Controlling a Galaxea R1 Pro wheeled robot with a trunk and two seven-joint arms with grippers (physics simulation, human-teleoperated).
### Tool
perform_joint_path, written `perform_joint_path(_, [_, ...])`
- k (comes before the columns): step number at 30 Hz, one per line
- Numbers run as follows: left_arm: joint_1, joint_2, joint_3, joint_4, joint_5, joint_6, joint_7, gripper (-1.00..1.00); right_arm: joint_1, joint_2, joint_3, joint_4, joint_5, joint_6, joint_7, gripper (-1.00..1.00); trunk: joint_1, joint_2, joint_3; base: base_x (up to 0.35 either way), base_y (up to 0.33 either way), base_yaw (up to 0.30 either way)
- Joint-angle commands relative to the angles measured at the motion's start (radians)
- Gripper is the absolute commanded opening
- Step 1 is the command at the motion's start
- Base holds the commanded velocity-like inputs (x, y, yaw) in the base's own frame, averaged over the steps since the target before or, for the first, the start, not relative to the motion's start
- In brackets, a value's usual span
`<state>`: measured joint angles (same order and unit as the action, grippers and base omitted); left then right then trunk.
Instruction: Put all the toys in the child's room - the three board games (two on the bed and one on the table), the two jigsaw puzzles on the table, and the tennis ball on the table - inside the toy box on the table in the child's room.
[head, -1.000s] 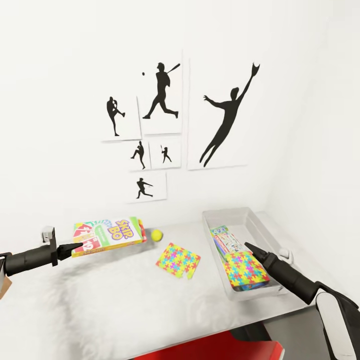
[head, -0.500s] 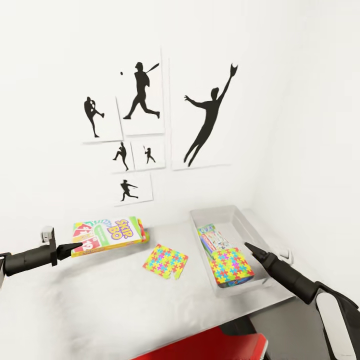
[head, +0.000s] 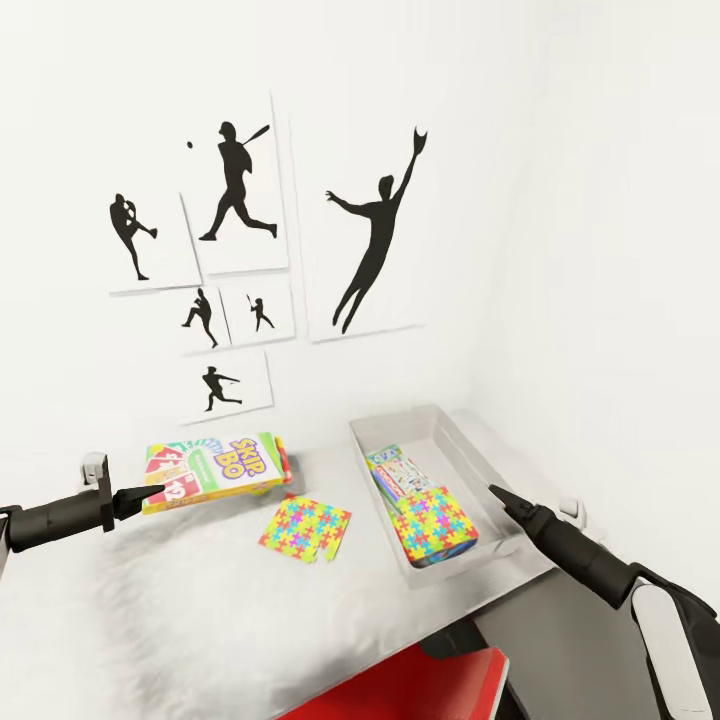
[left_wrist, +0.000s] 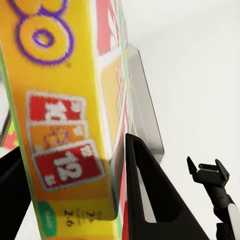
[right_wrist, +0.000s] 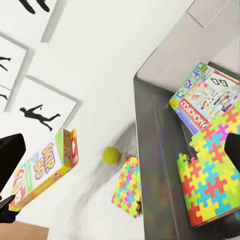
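Note:
My left gripper is shut on the end of the yellow Skip-Bo board game, holding it flat above the white table. In the left wrist view the game sits clamped between the fingers. One jigsaw puzzle lies on the table beside the light-grey toy box. Inside the box are a blue board game and a second puzzle. My right gripper hovers open over the box's near right side. The tennis ball rests near the loose puzzle.
Black silhouette sports pictures hang on the white wall behind the table. Another white wall closes in on the right. A red object sits low beyond the table's front edge.
The whole head view has swung right, so the table, toy box and pictures sit further left in frame. The ball has slipped behind the held Skip-Bo box. Both arms keep their pose.

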<state>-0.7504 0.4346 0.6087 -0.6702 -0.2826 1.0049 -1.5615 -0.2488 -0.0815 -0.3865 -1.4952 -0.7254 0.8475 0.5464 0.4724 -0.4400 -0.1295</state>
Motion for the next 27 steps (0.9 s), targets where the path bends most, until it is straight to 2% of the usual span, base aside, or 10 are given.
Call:
perform_joint_path(1, [-0.001, 0.000, 0.003, 0.000, -0.010, 0.011, -0.009, -1.00, -0.001, 0.001, -0.002, 0.000, 0.000, 0.006, 0.003, 1.00, 0.001, -0.002, -0.002, 0.069, 0.124, -0.034])
perform_joint_path(27, [-0.001, 0.000, 0.003, -0.001, -0.010, 0.011, -0.009, -1.00, -0.001, 0.002, -0.002, 0.004, -0.002, 0.005, 0.011, 1.00, 0.001, -0.002, -0.002, 0.009, 0.012, -0.002])
